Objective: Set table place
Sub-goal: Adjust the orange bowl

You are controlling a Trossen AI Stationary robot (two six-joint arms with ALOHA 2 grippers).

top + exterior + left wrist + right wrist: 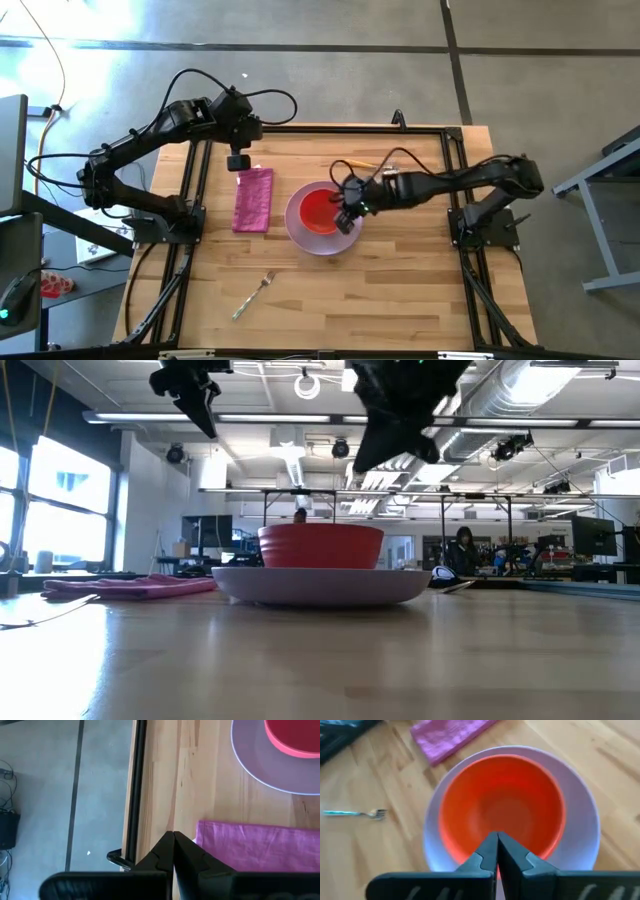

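Observation:
A red bowl (318,210) stands by its base on a lavender plate (300,235) in the middle of the table (400,300). A magenta napkin (254,198) lies flat to the plate's left. A silver fork (254,296) lies near the table's near edge. A yellow-handled spoon (358,163) lies at the far side, partly behind my right arm. My right gripper (347,215) is shut and hangs above the bowl's right rim (555,820), clear of it in the low view (385,450). My left gripper (238,160) is shut, in the air above the napkin's far end (260,850).
A black rail frame (195,170) runs along the table's left, right and far edges. Bare wood lies to the right of the plate and along the near edge. In the low view, people and desks show in the room beyond the table.

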